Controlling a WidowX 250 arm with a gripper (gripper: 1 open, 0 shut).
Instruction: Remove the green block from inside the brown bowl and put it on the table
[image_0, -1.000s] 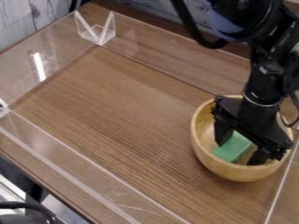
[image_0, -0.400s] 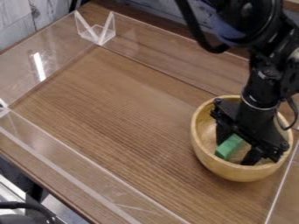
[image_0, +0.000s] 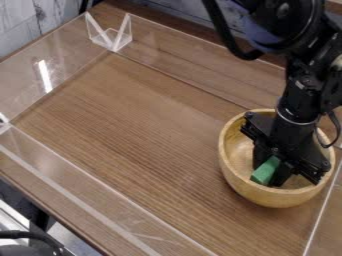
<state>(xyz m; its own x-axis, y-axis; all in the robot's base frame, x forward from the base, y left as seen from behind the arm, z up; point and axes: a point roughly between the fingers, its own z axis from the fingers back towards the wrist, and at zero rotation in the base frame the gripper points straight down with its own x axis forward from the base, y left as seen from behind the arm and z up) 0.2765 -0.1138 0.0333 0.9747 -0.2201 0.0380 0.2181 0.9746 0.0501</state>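
The black tool (image_0: 275, 168) grips the small bright green rectangular block (image_0: 266, 168), apparently light and rigid, best held across its narrow middle.

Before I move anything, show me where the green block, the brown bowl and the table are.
Green block (image_0: 267, 171): camera view, its exposed green face.
Brown bowl (image_0: 250, 190): camera view, inner wall near the front.
Table (image_0: 127, 125): camera view, bare wood top.
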